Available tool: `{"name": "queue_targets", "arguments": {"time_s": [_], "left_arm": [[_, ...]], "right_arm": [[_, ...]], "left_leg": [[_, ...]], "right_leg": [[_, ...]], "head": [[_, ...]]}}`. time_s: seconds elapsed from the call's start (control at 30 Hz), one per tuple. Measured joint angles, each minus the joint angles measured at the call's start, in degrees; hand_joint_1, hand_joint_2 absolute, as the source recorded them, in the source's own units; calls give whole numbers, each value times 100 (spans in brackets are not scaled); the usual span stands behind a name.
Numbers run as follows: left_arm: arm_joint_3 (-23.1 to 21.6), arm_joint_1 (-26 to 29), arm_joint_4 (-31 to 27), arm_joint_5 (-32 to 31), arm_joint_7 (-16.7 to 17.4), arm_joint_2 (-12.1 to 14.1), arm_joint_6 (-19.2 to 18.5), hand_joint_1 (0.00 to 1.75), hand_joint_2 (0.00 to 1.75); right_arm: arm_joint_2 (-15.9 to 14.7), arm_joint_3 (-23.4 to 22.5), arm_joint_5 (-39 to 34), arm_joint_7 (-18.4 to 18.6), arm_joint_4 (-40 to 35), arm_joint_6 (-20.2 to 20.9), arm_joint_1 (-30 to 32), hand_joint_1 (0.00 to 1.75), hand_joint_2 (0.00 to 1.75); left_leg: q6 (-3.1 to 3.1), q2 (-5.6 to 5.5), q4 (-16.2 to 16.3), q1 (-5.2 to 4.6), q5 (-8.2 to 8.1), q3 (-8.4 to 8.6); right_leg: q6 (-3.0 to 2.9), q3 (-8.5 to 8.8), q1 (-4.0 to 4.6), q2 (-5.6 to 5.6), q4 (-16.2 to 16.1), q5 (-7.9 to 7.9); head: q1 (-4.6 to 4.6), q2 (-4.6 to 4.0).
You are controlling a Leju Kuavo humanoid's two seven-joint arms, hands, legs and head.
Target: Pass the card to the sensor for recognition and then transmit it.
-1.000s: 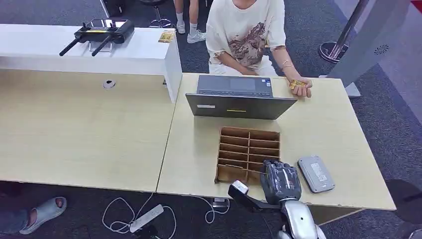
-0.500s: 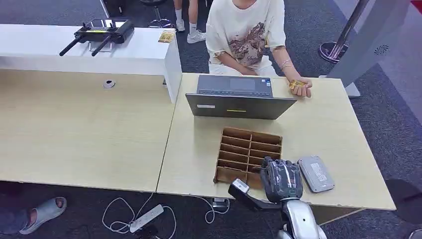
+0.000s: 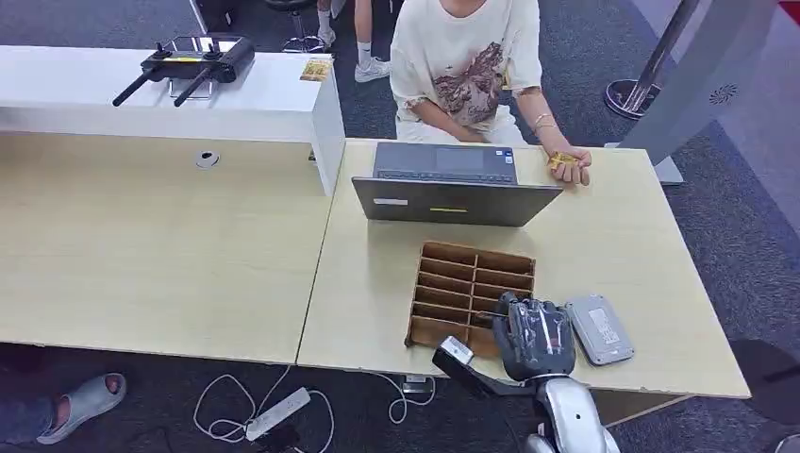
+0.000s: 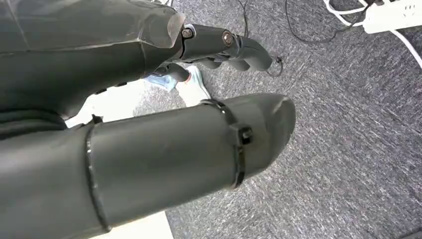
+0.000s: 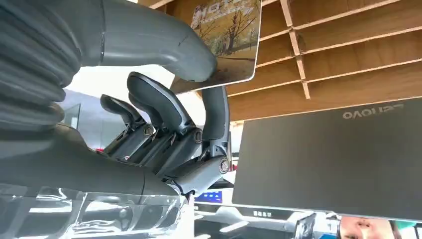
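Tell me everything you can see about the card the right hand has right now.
The card is a thin, flat, glossy rectangle printed with a wintry picture of bare trees and pale lettering along one edge. In the right wrist view the right hand pinches it between the thick thumb and a dark finger, the rest of the card jutting out past them. It is held over the wooden divider tray, in front of the laptop. Whether it touches the tray's slats cannot be told.
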Motion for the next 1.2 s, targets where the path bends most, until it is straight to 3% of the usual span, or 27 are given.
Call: {"name": "queue_targets", "arguments": {"time_s": [0.43,0.7,1.2], "left_arm": [[0,-2,0,7,-13,2,0,0,0],[0,0,0,37,-26,4,9,0,0],[-2,1,0,83,-39,28,-2,0,0]], "right_arm": [[41,-63,-115,-87,-66,-37,6,175,175],[63,-179,-832,-433,-212,-4,17,175,175],[61,-306,-1235,-636,-302,50,23,175,175]], "left_leg": [[0,0,0,0,0,0],[0,0,0,0,0,0],[0,0,0,0,0,-1]], "right_leg": [[0,0,0,0,0,0],[0,0,0,0,0,0],[0,0,0,0,0,0]], "head": [[0,0],[0,0],[0,0]]}}
